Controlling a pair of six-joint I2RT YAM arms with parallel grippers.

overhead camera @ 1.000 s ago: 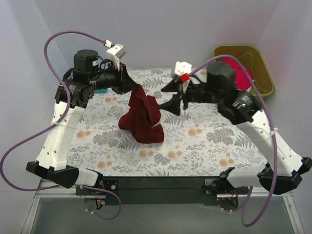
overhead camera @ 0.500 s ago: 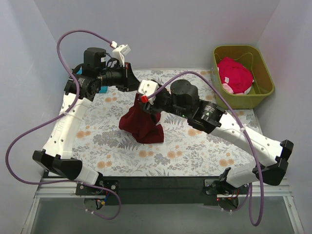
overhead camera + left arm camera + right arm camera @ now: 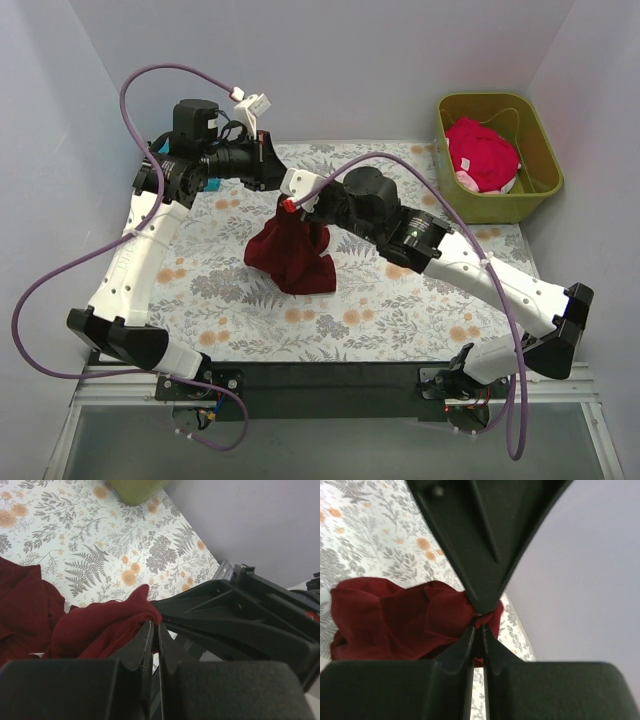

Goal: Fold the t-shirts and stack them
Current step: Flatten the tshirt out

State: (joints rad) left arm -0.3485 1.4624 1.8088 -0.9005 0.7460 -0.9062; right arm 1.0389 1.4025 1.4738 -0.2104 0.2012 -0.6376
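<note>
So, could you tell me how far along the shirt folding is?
Only the teal t-shirt at the back left looks folded yet. In hand: the left gripper and right gripper are both shut on one raised peak of the maroon t-shirt, its bulk bunched on the tablecloth. Left: the red-pink t-shirt lies crumpled in the green tub; folding and stacking it and the maroon one.

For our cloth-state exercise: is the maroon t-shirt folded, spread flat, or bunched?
Bunched. The maroon t-shirt rises in crumpled folds to a peak pinched by the left gripper and right gripper.

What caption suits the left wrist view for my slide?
Left gripper shut on a raised fold of the maroon t-shirt, right gripper beside it, floral tablecloth below.
</note>
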